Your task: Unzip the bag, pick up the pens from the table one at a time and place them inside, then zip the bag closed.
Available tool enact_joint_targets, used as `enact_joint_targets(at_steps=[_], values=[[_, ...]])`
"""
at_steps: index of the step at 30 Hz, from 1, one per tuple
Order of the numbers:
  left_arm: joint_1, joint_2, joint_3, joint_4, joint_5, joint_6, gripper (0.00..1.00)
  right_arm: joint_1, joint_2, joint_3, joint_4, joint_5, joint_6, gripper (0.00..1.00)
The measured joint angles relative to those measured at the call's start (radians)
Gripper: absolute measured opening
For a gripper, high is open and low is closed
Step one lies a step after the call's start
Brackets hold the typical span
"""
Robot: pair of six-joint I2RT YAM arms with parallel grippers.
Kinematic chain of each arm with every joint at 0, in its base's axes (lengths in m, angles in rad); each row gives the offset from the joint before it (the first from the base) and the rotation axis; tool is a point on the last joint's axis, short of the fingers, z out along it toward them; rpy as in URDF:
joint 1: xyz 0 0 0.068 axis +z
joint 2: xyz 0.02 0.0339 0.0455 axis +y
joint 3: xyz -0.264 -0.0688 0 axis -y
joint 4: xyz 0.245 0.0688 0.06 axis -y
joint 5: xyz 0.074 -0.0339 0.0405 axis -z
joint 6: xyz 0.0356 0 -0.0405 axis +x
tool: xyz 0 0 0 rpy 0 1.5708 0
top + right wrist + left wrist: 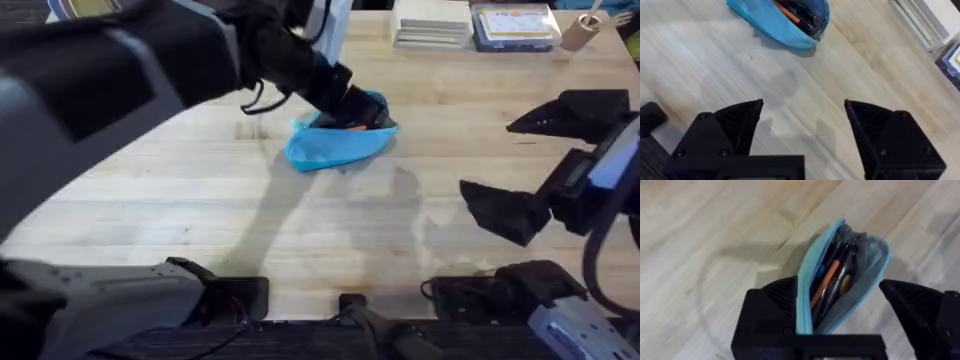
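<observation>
Light blue fabric marks the pencil pouch [335, 142], which lies on the pale wooden table [200, 200] toward its far middle, zipper undone and mouth gaping. From the left wrist camera the opening shows a grey lining with the orange pen [825, 282] lying lengthwise inside, and the black pen [836, 282] just beside it, touching or nearly so. A small roundish brassy thing sits by the pens, too blurred to name.

Reaching across from the lower left, the left arm hangs over the pouch, and its left gripper [352, 108] sits at the pouch's far edge. Its black fingers are spread wide: one finger [772, 312] is on the outer side of the pouch's near wall, the other [920, 310] stands out past the far wall, so the open mouth lies between them. Whether either finger touches the fabric I cannot tell.

Over at the table's right side, the right gripper [520, 165] hovers well apart from the pouch, its fingers also parted with nothing between them; its own camera looks down on bare planks, the pouch farther off. A stack of white boxes [432, 22] and a blue-edged case [515, 26] rest along the far edge.
</observation>
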Motion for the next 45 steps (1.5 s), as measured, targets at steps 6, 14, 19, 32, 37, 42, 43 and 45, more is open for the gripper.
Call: enact_joint_targets(at_steps=[6,14,19,32,37,42,43,45], values=[[0.0,-0.129,0.027,-0.002,-0.031,0.0,0.994,0.0,0.0,0.0,0.0,0.0,0.0,0.996],[0.0,-0.265,0.029,-0.089,-0.099,0.0,0.994,0.0,0.0,0.0,0.0,0.0,0.0,0.996],[0.0,-0.342,0.029,-0.171,-0.145,0.0,0.994,0.0,0.0,0.0,0.0,0.0,0.0,0.997],[0.001,-0.469,0.029,-0.382,-0.325,0.0,0.994,0.0,0.0,0.0,0.0,-0.007,0.0,0.997],[0.037,-0.469,0.029,-0.434,-0.333,-0.009,0.992,0.0,0.0,0.0,0.0,-0.052,0.008,0.996],[0.199,-0.469,0.029,-0.514,-0.192,-0.015,0.992,0.0,0.0,0.0,-0.08,-0.077,0.053,0.996],[0.212,-0.469,0.029,-0.524,-0.182,-0.015,0.993,0.0,0.0,0.0,-0.079,-0.079,0.055,0.997],[0.235,-0.469,0.029,-0.535,-0.166,-0.014,0.993,0.0,0.0,0.0,-0.072,-0.08,0.061,0.996]])
